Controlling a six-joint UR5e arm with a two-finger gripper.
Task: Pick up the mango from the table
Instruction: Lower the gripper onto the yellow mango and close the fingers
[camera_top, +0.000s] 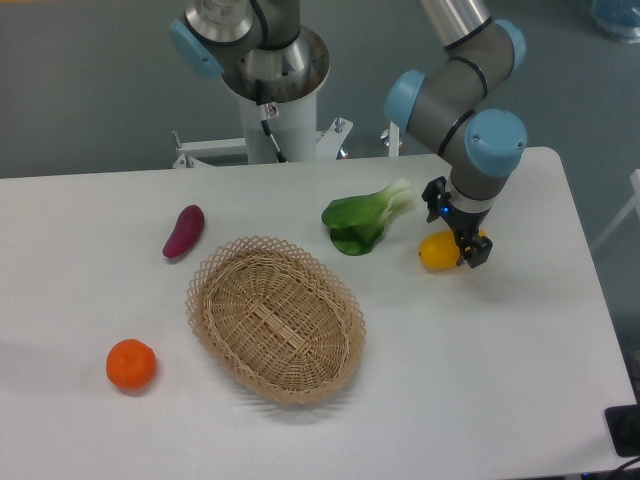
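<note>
One mango (438, 251) lies long axis left-to-right on the desk (520, 360), its right end under my tool (458, 234), whose jaws straddle it, grip unclear.

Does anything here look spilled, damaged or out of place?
Nothing stands out. The mango, greens, purple vegetable and orange lie intact on the table; the basket sits upright, with the pincer at the mango.

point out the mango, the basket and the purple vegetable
mango (437, 251): fixed camera, exposed left half of the fruit
basket (275, 318): fixed camera, woven floor
purple vegetable (184, 231): fixed camera, middle of its body
</note>
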